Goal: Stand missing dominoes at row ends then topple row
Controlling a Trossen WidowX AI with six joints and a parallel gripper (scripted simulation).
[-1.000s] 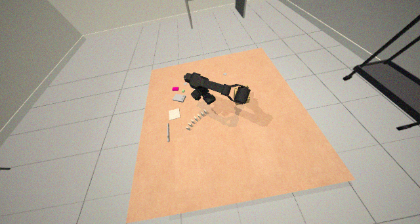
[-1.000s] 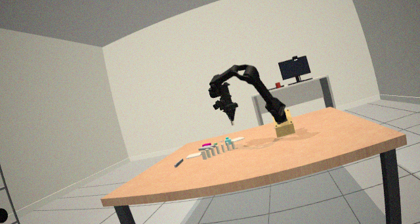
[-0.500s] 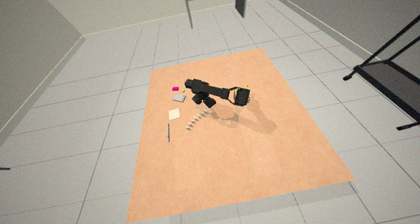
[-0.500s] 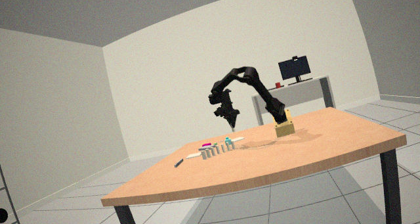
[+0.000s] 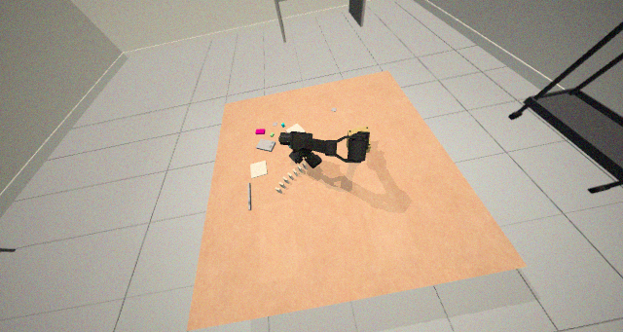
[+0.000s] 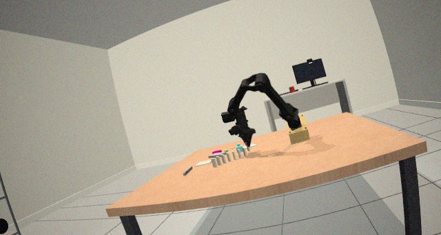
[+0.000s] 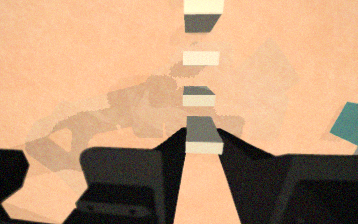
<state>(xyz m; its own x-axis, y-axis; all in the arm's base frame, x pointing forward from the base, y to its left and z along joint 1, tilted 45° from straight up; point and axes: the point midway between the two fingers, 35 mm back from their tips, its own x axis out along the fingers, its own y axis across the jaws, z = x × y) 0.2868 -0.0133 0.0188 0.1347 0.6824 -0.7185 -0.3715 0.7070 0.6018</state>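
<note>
From the top, my tool (image 5: 306, 161) (image 6: 249, 146) (image 7: 200, 132) sits at the row's right, far end. Outside, it's low over the tabletop (image 5: 341, 254) (image 6: 275, 166) (image 7: 290, 30). At the wrist, it's clamped on a domino (image 7: 203, 131), broad face toward the standing row (image 7: 201, 58), just beside its end piece.

Table (image 5: 370, 235) (image 6: 275, 169) (image 7: 20, 40): wood-toned top, light orange-brown, with dark legs (image 6: 410, 193). Standing on it, one slanting row of pale dominoes (image 5: 290, 176) (image 6: 228, 156) (image 7: 200, 58), upright and spaced apart. Near the row, one cream square (image 5: 259, 169) (image 6: 203, 163), flat. Beyond that square, one slim dark bar (image 5: 249, 197) (image 6: 187, 171), lying flat. One grey flat slab (image 5: 266, 145), near one magenta block (image 5: 260, 131) (image 6: 217, 151). One small green item (image 5: 272, 134), between magenta block and arm. One small teal item (image 5: 283, 125), beside a second cream piece (image 5: 296, 128), partly hidden. One small grey piece (image 5: 334, 110), well apart from the rest. One yellowish base block (image 6: 299, 137), beneath the arm.
</note>
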